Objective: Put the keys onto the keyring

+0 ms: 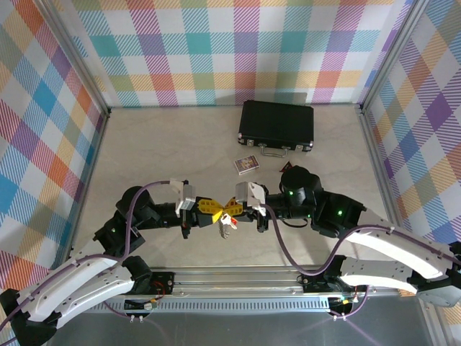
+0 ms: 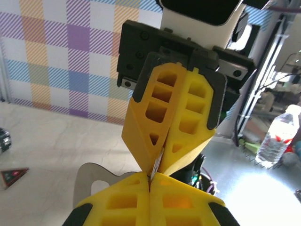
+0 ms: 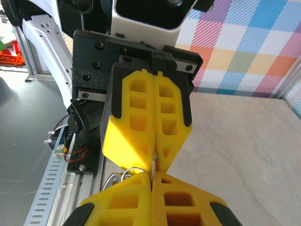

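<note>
Two things beyond keys (image 1: 227,225): black case (image 1: 276,126) | card box (image 1: 247,165)

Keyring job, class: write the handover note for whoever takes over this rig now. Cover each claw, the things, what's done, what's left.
Left claw: shut. Right claw: shut. They meet tip to tip above the table, thin metal pinched between.
The keys, red-headed, hang just below the tips; wire loops of the keyring show beside the right claw's tips.
Done: both parts held up together.
Left: threading cannot be confirmed; check, then finish.
</note>
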Controlling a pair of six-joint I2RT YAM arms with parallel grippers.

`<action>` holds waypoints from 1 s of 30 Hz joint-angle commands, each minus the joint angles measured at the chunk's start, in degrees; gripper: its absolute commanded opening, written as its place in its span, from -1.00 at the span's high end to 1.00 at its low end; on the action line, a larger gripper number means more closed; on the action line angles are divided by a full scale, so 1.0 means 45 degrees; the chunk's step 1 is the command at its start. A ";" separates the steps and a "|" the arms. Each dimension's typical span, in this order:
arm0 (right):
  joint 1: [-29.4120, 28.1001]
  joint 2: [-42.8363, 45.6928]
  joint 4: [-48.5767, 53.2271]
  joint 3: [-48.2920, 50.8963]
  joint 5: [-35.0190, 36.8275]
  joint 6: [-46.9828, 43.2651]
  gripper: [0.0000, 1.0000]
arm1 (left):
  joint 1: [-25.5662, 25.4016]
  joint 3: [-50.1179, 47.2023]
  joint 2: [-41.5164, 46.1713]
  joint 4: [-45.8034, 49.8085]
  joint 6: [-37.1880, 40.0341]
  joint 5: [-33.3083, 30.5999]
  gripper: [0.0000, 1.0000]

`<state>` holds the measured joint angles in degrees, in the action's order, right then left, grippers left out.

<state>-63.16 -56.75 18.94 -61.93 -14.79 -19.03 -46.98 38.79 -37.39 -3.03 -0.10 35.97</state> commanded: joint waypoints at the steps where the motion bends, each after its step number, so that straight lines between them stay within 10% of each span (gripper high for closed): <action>1: 0.0026 -0.0341 0.1037 -0.0801 0.0473 -0.0720 1.00 | -0.0291 0.0968 -0.0038 0.1542 0.1213 -0.0714 0.91; 11: 0.0031 -0.1796 0.4358 -0.2877 0.0760 -0.1921 1.00 | -0.0381 0.2840 -0.1058 0.4830 0.2279 -0.1108 0.74; 17: 0.0026 -0.1666 0.4112 -0.2732 0.0533 -0.1882 1.00 | -0.0403 0.3519 -0.1416 0.5824 0.2781 -0.1052 0.97; 30: 0.0035 -0.0890 0.2260 -0.1679 0.0807 -0.0804 0.78 | -0.0424 0.2129 -0.0712 0.1784 0.0890 0.0293 1.00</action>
<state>-63.05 -62.43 33.63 -71.81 -11.79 -24.60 -48.29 49.50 -42.39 16.21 8.27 32.49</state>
